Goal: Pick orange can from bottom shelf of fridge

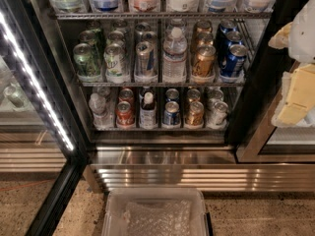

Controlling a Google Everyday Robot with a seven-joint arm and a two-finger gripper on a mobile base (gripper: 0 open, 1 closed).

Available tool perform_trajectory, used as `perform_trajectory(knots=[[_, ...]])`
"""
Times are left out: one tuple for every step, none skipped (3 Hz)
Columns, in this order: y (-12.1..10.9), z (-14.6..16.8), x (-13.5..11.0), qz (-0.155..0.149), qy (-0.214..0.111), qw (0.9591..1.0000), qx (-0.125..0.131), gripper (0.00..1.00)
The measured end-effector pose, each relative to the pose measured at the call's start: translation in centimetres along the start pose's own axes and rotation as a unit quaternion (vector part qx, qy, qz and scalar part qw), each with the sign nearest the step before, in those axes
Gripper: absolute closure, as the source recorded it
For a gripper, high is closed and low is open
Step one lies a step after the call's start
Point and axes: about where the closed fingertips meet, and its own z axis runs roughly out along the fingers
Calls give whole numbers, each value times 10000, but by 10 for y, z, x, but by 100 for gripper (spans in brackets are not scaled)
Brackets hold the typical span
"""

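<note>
The fridge (256, 97) stands open in front of me. On its bottom shelf (160, 128) the orange can (195, 113) stands upright in the front row, right of centre, between a blue can (171, 113) and a silver can (218, 113). A second amber can (193, 95) stands right behind it. A red can (124, 113) is further left in the same row. My gripper (289, 68) hangs at the right edge of the view, outside the fridge, above and to the right of the orange can. It is open and empty.
The middle rack holds another amber can (203, 60), a water bottle (174, 55) and green, silver and blue cans. The glass door with its LED strip (34, 77) stands open at left. A steel base grille (197, 177) lies below. A clear plastic bin (155, 213) sits on the floor.
</note>
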Motion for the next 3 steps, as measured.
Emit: perform_trajectory(knots=[[1, 5, 0, 35, -38, 10000, 30, 0], [22, 42, 5, 284, -415, 9986, -154, 0], [61, 112, 12, 967, -1127, 9871, -607, 0]])
